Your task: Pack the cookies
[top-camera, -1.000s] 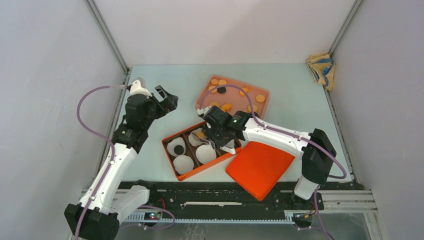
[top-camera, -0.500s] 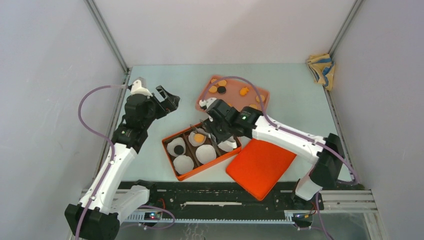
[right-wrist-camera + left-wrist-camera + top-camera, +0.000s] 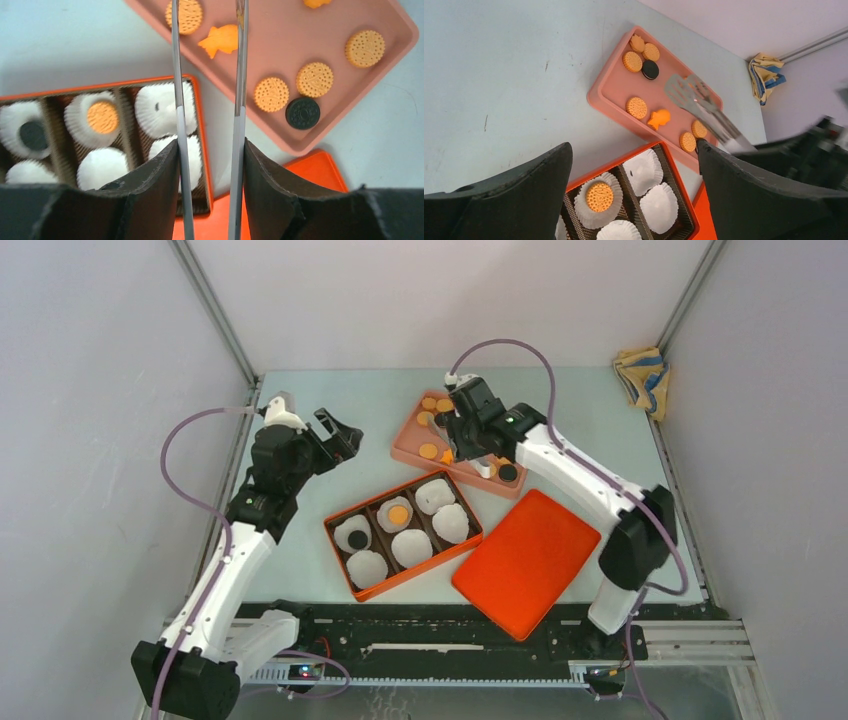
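Left pincer (image 3: 337, 433), spread wide and empty, hangs above the table (image 3: 330, 390) left of the box (image 3: 100, 87). In the box, two paper cups (image 3: 74, 117) each hold one of the cookies (image 3: 102, 116); the others lie on the tray (image 3: 290, 40). Right pincer (image 3: 210, 145) clamps tongs (image 3: 241, 75) above the tray, their tips cut off in the wrist view.

Orange and black cookies (image 3: 314, 79) flat on pink tray (image 3: 280, 47), two in paper cups (image 3: 156, 111)
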You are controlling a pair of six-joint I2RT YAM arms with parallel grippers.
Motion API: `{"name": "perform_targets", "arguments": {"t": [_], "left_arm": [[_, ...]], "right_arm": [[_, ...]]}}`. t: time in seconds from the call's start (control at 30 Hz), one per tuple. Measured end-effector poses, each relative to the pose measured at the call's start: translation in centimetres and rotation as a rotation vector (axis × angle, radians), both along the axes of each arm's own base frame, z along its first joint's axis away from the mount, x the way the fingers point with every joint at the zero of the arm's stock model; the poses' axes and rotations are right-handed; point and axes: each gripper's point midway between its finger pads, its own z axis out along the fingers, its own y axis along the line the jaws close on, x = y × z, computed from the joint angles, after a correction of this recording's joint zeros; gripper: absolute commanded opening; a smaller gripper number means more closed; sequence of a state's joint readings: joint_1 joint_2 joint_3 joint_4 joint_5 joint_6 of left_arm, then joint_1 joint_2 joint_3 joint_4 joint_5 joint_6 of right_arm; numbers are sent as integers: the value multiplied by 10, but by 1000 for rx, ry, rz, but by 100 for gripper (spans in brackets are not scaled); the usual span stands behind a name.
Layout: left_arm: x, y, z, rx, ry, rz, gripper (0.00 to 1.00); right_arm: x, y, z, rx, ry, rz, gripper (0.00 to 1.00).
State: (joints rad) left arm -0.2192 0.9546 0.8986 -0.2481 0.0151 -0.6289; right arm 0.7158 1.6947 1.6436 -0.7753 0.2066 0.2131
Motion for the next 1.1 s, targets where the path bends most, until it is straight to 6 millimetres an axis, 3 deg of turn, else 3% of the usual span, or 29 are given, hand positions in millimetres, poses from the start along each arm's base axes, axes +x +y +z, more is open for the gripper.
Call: {"name": "perform_targets", "arguments": {"t": [0.2, 0.33, 0.6, 0.7, 0.8, 1.1], "left_arm": [[0, 1, 0, 1, 1, 3, 100], [1, 5, 1, 1, -4, 15, 100], [1, 7, 3, -1, -9, 21, 100], [0, 7, 3, -2, -9, 20, 100], [1, 7, 3, -2, -8, 19, 100], [0, 4, 2, -8, -4, 3, 100]], "right_arm": [[40, -5, -67, -100, 86, -61, 53], [52, -9, -94, -134, 125, -80, 54], [95, -7, -91, -104, 90, -122, 52], [111, 1, -90, -90, 72, -125, 40], [111, 2, -97, -100, 85, -119, 27], [102, -6, -100, -111, 100, -119, 19]]}}
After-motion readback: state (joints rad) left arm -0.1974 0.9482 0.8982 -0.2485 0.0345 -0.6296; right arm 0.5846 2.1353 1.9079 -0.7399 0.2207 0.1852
